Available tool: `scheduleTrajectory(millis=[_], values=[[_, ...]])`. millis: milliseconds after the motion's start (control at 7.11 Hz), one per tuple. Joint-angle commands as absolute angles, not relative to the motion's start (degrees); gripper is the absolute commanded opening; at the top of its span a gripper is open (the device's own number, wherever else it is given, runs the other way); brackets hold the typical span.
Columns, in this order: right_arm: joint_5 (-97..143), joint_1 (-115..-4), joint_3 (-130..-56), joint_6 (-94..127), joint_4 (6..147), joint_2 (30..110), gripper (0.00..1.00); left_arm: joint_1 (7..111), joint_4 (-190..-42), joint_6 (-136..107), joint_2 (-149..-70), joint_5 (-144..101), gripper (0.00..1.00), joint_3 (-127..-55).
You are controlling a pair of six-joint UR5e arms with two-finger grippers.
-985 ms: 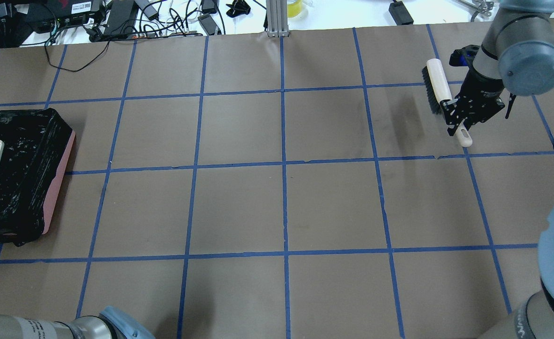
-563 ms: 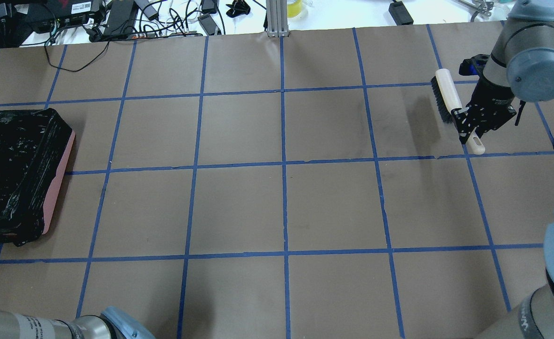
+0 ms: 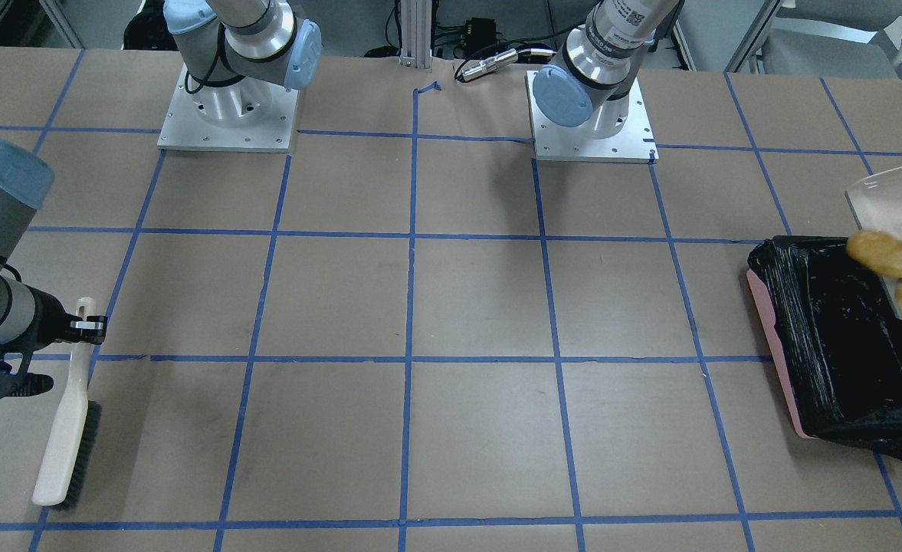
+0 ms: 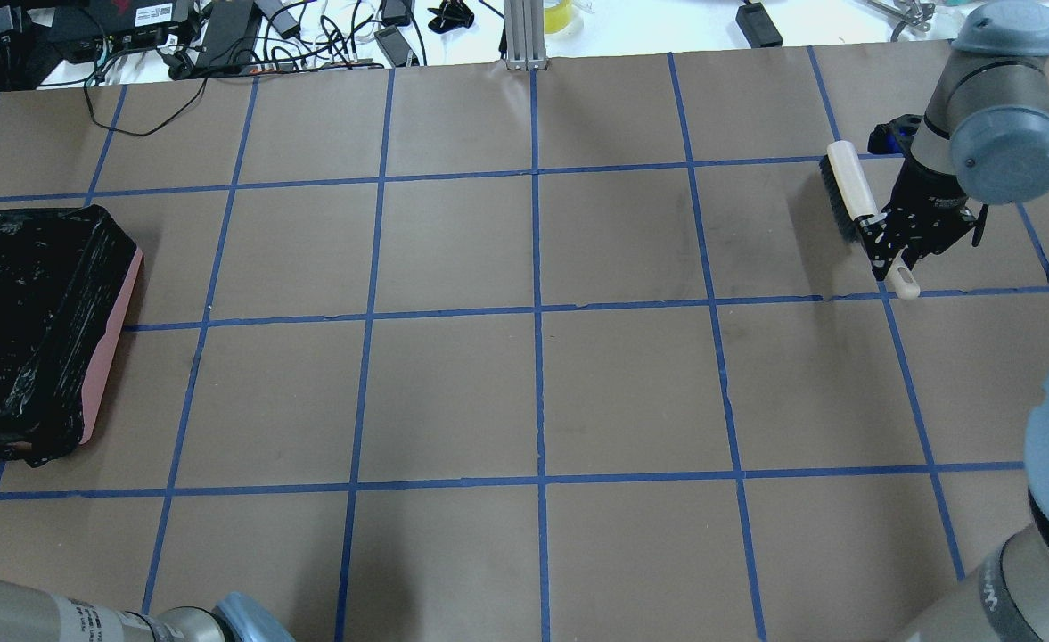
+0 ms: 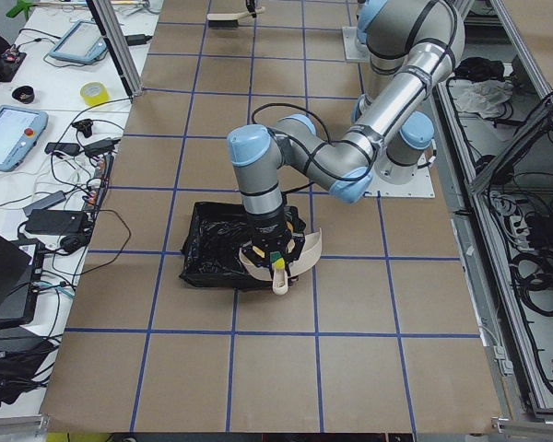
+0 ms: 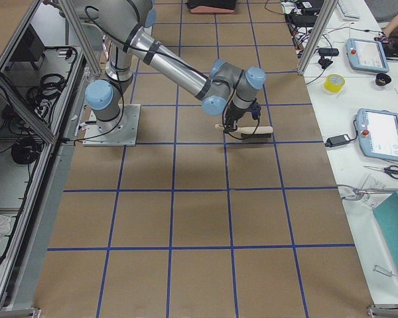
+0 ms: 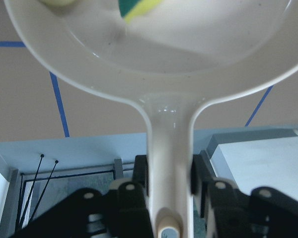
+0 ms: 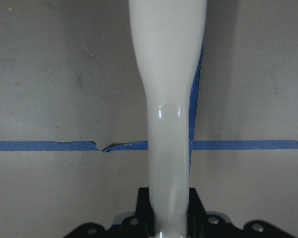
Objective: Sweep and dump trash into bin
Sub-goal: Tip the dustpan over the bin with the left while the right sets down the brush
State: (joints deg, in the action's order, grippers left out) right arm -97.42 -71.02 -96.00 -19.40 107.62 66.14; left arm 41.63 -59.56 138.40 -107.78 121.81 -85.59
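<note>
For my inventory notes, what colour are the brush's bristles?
The brush bristles are black, clearest in the exterior front-facing view.

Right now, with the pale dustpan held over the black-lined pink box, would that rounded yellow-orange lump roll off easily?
Probably yes: the rounded yellow-orange lump is smooth and potato-shaped, so it should roll rather than slide. It sits at the edge of the glossy cream dustpan, above the black-lined pink bin, and that slick surface likely grips little.
</note>
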Motion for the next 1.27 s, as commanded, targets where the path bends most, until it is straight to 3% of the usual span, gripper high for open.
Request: scheduleTrajectory(millis=[0,281,422,563,704,985,1126], values=[[-97.5,-71.0,-96.1,-19.6,107.5,65.8,0.00,46.6,-55.0,139.6,-110.0,131.8,0.00,-85.5],[-97.6,-71.0,-96.1,-19.1,107.3,65.7,0.06,51.2,-53.1,138.6,-110.0,137.5,0.00,-85.5],[-97.7,-71.0,-96.1,-19.5,107.4,65.6,0.36,52.4,-53.0,138.5,-109.8,138.9,0.00,-85.5],[-97.7,-71.0,-96.1,-19.2,107.4,65.6,0.54,55.7,-52.4,138.3,-109.3,142.7,0.00,-85.3],[-97.6,-71.0,-96.1,-19.2,107.4,65.5,0.84,61.8,-51.9,132.9,-109.4,150.3,0.00,-86.1],[-97.7,-70.9,-95.8,-19.2,108.5,66.4,0.98,66.1,-51.6,130.1,-108.0,154.7,0.00,-89.5],[-99.0,-70.9,-95.6,-19.2,108.5,66.8,1.00,66.1,-51.2,130.1,-108.1,154.6,0.00,-89.6]])
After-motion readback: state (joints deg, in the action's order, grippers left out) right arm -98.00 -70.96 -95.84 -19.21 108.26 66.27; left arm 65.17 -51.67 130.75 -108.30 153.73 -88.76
